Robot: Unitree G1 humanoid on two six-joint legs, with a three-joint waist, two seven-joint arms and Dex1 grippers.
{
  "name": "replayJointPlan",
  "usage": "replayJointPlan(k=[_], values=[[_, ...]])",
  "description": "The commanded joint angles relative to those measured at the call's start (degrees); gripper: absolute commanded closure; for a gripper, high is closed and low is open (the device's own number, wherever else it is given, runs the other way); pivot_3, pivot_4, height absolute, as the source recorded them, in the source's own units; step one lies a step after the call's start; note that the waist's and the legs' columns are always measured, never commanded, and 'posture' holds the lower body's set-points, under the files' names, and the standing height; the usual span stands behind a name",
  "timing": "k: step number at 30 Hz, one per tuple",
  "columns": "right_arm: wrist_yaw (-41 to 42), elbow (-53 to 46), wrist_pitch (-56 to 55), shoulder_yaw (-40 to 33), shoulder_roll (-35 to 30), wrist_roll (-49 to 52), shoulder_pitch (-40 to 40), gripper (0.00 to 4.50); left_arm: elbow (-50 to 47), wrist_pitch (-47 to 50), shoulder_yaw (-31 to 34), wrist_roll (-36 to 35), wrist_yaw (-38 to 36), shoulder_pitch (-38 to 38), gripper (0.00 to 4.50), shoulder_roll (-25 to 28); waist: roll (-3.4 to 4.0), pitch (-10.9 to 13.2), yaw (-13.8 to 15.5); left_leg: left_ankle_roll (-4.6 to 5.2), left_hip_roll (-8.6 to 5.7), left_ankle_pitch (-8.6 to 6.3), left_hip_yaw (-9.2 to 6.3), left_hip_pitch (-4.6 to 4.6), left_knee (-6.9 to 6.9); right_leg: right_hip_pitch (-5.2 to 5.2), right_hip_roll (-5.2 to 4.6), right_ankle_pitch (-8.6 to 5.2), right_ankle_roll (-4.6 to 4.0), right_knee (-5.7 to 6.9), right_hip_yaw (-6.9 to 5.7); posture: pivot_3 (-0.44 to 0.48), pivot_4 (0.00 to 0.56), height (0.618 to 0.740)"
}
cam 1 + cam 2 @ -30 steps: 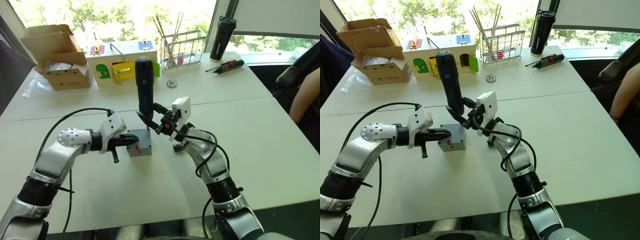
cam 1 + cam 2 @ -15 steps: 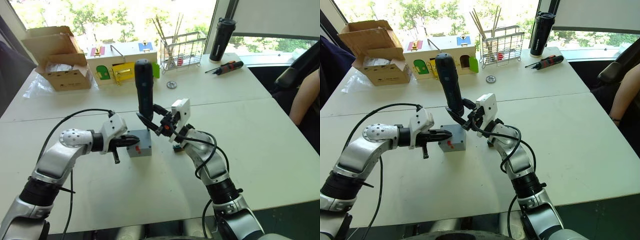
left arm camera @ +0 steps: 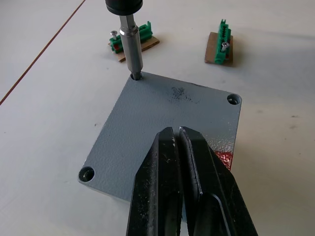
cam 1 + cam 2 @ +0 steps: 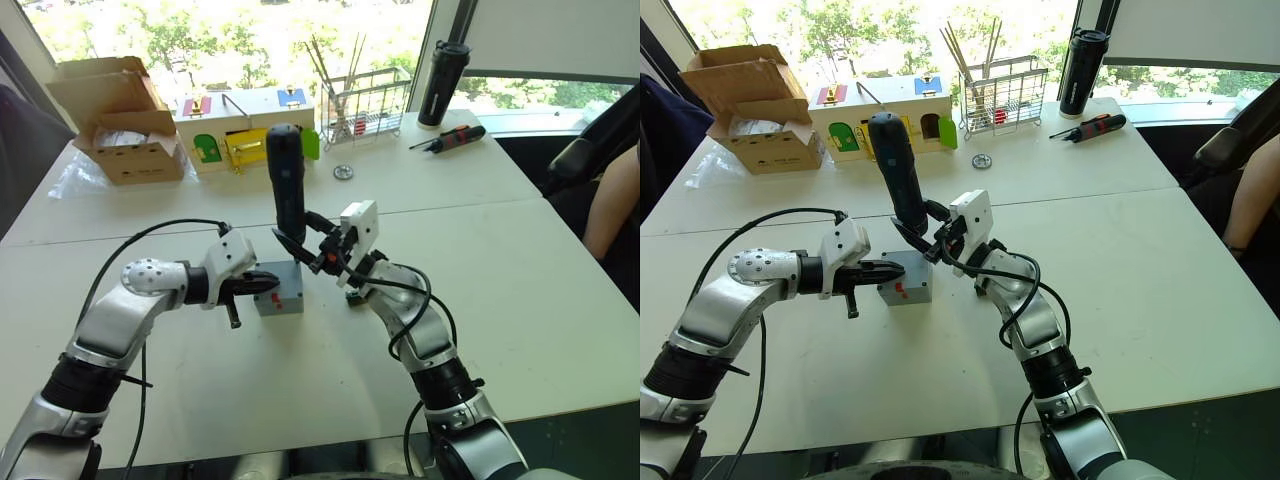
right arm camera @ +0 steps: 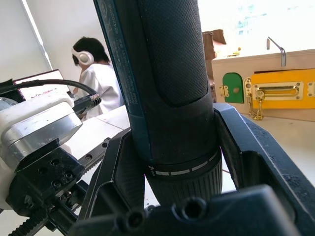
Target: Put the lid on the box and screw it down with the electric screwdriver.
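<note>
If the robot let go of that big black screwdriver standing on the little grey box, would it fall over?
Probably yes. The electric screwdriver is tall and thick, resting only on a thin metal bit in one corner hole of the lid, so it looks top-heavy. The right hand clamps its lower part. Once down, its round body would likely roll on the table.

A fine-grained matt grey plastic finish is being shown by the lid (image 3: 162,123), with a dark scuffed patch near one edge. A bright, smooth metal bit is being presented by the electric screwdriver (image 4: 288,185), while its black body is being seen as finely dimpled, rubbery and matt, with a glossier collar. Smooth black plastic with a slight sheen is being displayed by the left gripper (image 3: 183,162) fingers.
</note>
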Motion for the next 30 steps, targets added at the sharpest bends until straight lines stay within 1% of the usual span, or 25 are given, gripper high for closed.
replayJointPlan(k=[1, 7, 10, 15, 30], values=[[0.46, 8.66, 4.67, 2.03, -0.7, -1.27, 4.43, 2.65, 0.27, 0.38, -1.04, 0.72, -0.15, 0.4, 4.36, -0.15, 0.01, -0.01, 0.01, 0.0, 0.0, 0.0, 0.0, 0.0, -0.01, 0.0, 0.0, -0.01, -0.01, -0.01, 0.0, 0.0, 0.15, 0.74], [-0.15, 10.08, 4.68, 2.08, -0.51, -1.67, 4.9, 2.65, 0.34, 0.47, -1.03, 0.99, -0.19, 0.29, 4.36, -0.44, 0.07, -0.11, 0.02, 0.0, 0.0, 0.0, -0.02, 0.01, -0.04, 0.06, 0.0, -0.03, -0.05, -0.13, 0.0, 0.0, 0.15, 0.74], [-0.4, 10.8, 4.4, 2.03, -0.49, -1.84, 5.18, 2.65, 0.27, 0.58, -0.97, 1.03, -0.21, 0.36, 4.36, -0.46, 0.16, -0.23, 0.03, 0.0, 0.02, 0.0, -0.03, 0.03, -0.1, 0.22, 0.03, -0.04, -0.06, -0.48, 0.0, 0.0, 0.15, 0.74], [-0.58, 11.62, 3.68, 2.05, -0.73, -2.15, 5.64, 2.65, 0.42, 0.58, -0.94, 1.11, -0.17, 0.42, 4.36, -0.48, 0.22, -0.47, 0.04, 0.0, 0.04, 0.0, -0.06, 0.12, -0.21, 0.35, 0.02, -0.05, -0.06, -0.69, -0.01, 0.0, 0.15, 0.74], [-0.98, 10.89, 3.21, 2.04, -0.24, -2.13, 5.32, 2.65, 1.34, -0.09, -1.16, 1.49, -0.52, 0.28, 4.36, -0.82, 0.26, -0.59, 0.09, 0.0, 0.05, 0.0, -0.09, 0.27, -0.43, 0.44, -0.01, -0.1, -0.14, -0.81, 0.01, 0.0, 0.15, 0.74]])
